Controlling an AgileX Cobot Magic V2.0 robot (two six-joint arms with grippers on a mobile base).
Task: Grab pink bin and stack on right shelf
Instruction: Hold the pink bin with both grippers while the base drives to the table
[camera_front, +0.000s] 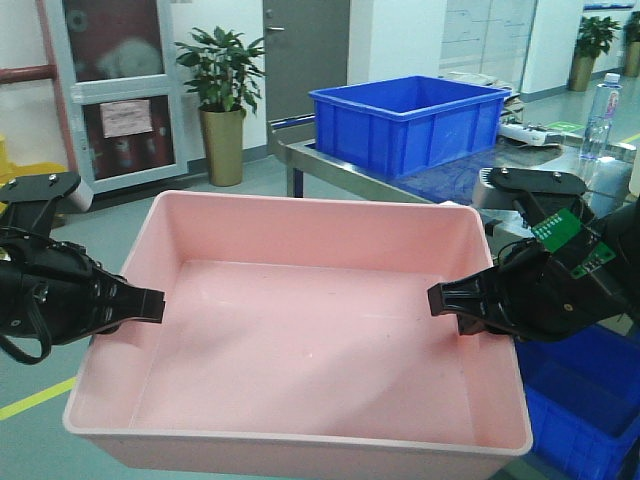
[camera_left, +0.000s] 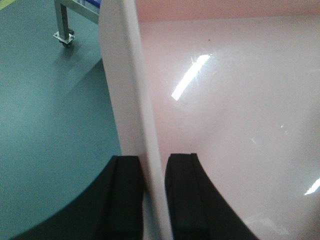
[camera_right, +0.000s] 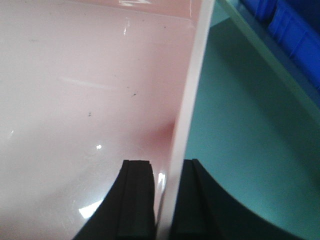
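Gripping one pink bin (camera_front: 300, 340): two claws (camera_front: 138, 308) (camera_front: 468, 308).

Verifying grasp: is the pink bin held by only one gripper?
No, the left gripper and right gripper each clamp one pink bin wall.

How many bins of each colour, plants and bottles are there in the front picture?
Pink bin: 1
Blue bins: 2, one behind, one lower right
Potted plants: 3, one left, two far right
Water bottle: 1
Total: 7
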